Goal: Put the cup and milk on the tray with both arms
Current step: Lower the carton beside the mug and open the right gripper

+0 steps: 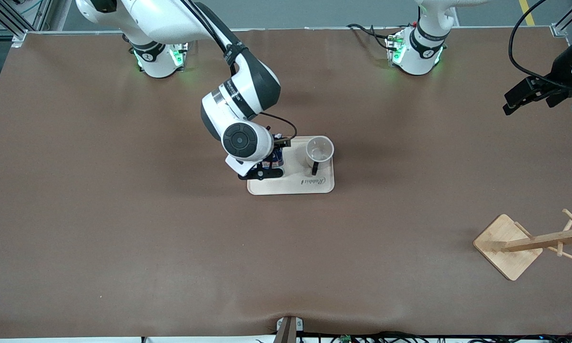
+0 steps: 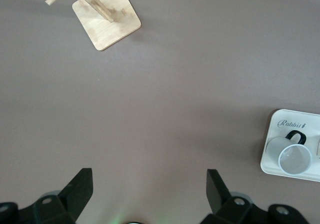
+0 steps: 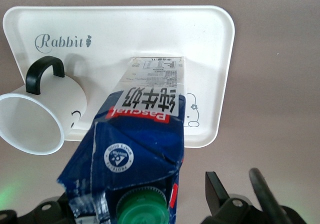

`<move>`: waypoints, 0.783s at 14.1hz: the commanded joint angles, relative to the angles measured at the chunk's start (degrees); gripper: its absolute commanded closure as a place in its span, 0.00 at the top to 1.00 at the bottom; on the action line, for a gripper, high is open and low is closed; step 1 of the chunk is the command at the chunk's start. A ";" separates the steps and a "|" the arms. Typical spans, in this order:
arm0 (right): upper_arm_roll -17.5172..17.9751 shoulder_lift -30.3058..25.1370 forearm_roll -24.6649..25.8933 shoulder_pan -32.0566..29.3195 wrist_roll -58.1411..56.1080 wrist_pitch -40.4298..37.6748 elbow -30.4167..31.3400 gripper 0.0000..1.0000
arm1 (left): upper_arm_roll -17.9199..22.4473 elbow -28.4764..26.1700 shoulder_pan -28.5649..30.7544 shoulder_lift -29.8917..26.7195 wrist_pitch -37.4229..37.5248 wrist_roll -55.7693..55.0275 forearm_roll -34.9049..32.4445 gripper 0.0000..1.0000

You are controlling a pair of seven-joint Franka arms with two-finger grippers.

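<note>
While "Rabbit" tray (image 3: 150, 29) bears "Pascual" milk (image 3: 140, 134) and cup (image 3: 40, 119), right hand (image 1: 265, 167) spread around milk, left hand (image 2: 150, 194) wide, waiting.

Even overhead light, soft shadows under arms, green LED glow at bases; milk (image 3: 135, 149) close-up maybe slightly blurred.
</note>
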State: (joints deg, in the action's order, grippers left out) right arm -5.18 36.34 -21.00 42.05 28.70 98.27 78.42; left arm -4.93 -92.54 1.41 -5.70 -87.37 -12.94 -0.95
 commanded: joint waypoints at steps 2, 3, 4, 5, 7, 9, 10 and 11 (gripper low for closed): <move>-0.80 -0.12 -0.54 0.66 -0.13 -1.58 -1.60 1.00 | -0.35 0.70 -0.10 -0.36 0.80 0.55 0.16 1.00; -0.71 -0.12 -0.80 0.66 -0.04 -1.59 -1.60 1.00 | -0.35 0.70 0.08 -0.36 0.80 0.63 0.16 1.00; -0.71 -0.12 -0.89 0.66 0.22 -1.59 -1.69 1.00 | -0.26 0.61 -0.01 -0.36 0.80 0.55 0.16 1.00; -0.71 -0.21 -0.98 0.66 0.74 -1.67 -1.69 1.00 | -0.26 0.70 0.08 -0.36 0.80 0.55 0.24 1.00; -0.63 -0.21 -1.15 0.31 1.89 -1.67 -2.04 1.00 | -0.26 0.79 -0.01 -0.36 0.71 0.55 0.24 1.00; -0.63 -0.21 -1.24 0.14 1.98 -1.76 -2.74 1.00 | -0.26 0.79 -0.01 -0.36 0.53 0.55 0.24 1.00; -0.54 -0.30 -1.42 -0.13 1.98 -1.94 -2.83 1.00 | -0.35 0.61 0.08 -0.45 0.53 0.55 0.24 1.00; -0.54 -0.30 -2.37 -0.30 1.98 -2.72 -3.00 1.00 | -0.26 0.87 0.17 -0.45 0.45 0.55 0.24 1.00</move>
State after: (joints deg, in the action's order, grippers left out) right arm -5.46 36.28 -21.37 42.05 29.80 97.39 76.45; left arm -5.07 -92.29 1.29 -5.70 -87.37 -12.94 -0.95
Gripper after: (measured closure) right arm 0.000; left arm 0.000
